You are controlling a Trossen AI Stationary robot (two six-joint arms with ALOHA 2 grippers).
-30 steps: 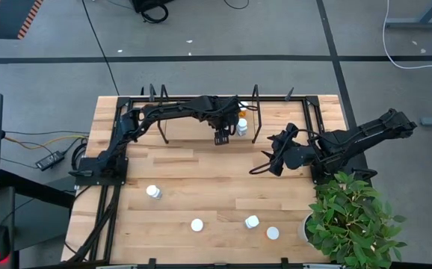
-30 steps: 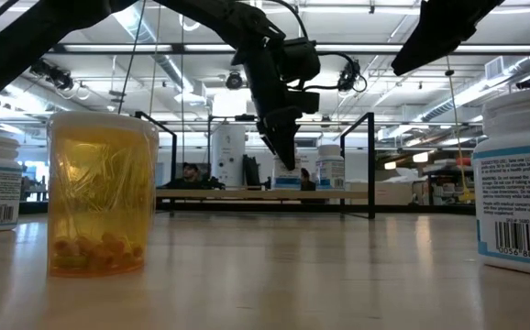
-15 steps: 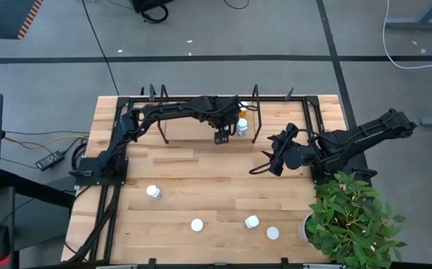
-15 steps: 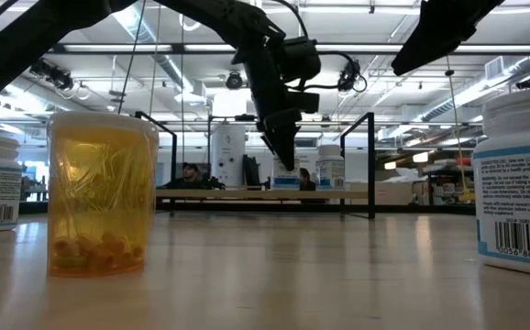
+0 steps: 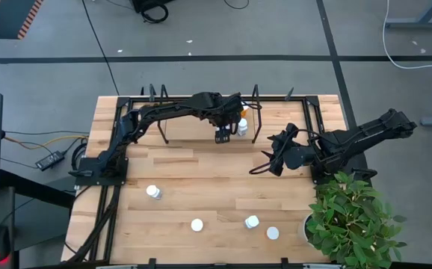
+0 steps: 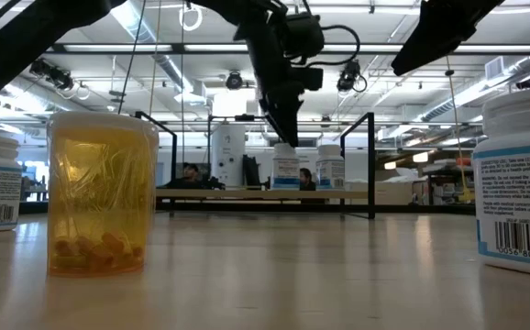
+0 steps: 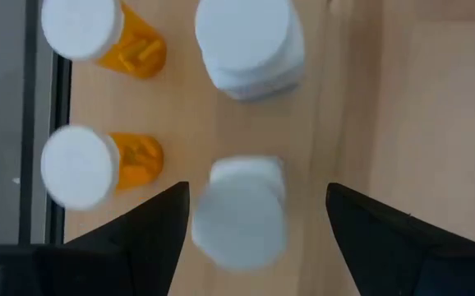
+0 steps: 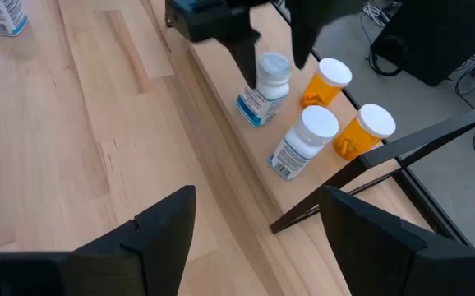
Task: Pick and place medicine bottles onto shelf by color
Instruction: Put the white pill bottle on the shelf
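On the slatted tabletop (image 5: 201, 179), the shelf (image 5: 193, 133) sits at twelve o'clock, carrying four medicine bottles (image 8: 307, 140). Left gripper (image 5: 223, 137) hangs above one white bottle (image 7: 239, 215), fingers wide, holding nothing. Right gripper (image 5: 263, 165) waits at three o'clock, fingers spread.

4 bottles (image 8: 303, 140) on shelf (image 8: 246, 177) (paired)
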